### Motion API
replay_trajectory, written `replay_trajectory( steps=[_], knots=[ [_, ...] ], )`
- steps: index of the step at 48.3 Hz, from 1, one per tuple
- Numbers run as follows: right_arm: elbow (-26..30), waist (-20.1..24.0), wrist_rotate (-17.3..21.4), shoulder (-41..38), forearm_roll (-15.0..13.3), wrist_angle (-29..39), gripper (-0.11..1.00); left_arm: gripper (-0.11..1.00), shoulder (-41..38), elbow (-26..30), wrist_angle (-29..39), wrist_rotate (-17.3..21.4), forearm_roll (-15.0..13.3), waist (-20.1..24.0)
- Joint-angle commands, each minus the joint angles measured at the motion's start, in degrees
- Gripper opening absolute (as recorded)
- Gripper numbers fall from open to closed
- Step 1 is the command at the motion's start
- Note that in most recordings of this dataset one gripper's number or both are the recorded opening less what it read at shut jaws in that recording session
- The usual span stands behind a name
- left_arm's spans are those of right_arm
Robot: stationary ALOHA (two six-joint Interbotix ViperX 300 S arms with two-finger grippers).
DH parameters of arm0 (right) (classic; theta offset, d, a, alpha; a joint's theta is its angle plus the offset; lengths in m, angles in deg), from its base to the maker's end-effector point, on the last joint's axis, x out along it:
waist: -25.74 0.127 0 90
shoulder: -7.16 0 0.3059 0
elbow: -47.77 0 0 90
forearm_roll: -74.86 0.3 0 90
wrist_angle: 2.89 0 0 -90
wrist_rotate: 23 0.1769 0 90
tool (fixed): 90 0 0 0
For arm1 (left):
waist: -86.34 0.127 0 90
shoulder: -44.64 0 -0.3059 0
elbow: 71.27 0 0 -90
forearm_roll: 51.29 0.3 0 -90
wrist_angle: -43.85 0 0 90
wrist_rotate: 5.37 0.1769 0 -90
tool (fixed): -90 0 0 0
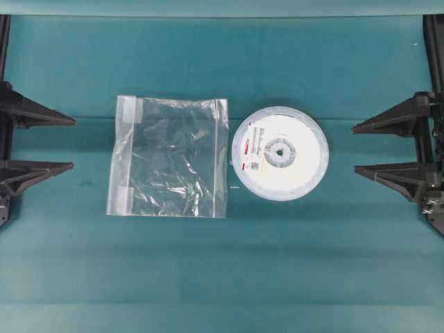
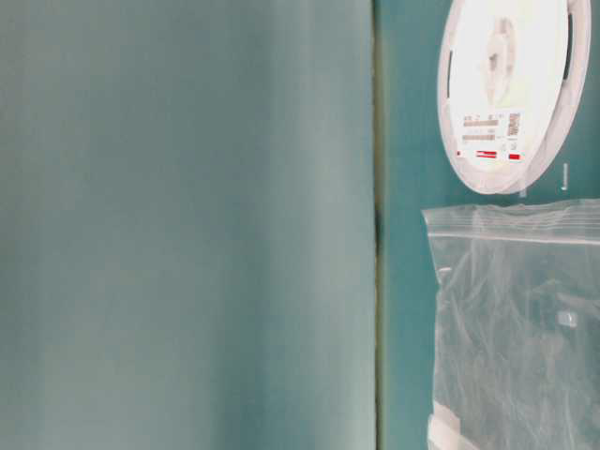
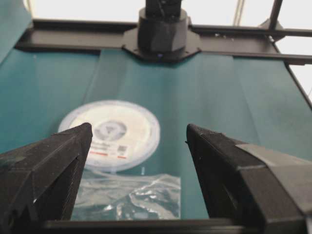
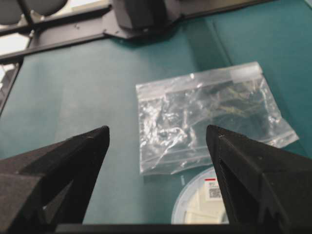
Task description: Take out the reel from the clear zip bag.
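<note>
Both my grippers, left (image 1: 69, 144) and right (image 1: 357, 149), are spread wide and hold nothing. On the table (image 1: 222, 263), the reel (image 1: 279, 152) lies out of the bag (image 1: 170, 156), just beside it. Its white label (image 1: 248, 147) has a red stripe; the writing is too small to read.

Overhead straight down; table-level close, sideways; wrist views facing inward, all sharing reel (image 1: 279, 153) and bag (image 1: 170, 157).
</note>
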Motion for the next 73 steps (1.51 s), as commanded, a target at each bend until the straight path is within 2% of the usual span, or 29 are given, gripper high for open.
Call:
replay_trajectory(
  steps=[1, 73],
  knots=[
    [1.1, 0.1, -1.0, -0.2, -0.1, -0.2, 0.94, 0.84, -0.2, 1.6, -0.4, -0.1, 0.2, -0.1],
    [1.1, 0.1, -0.7, -0.2, -0.1, 0.8, 0.94, 0.84, -0.2, 1.5, -0.4, -0.1, 0.1, -0.1]
  ],
)
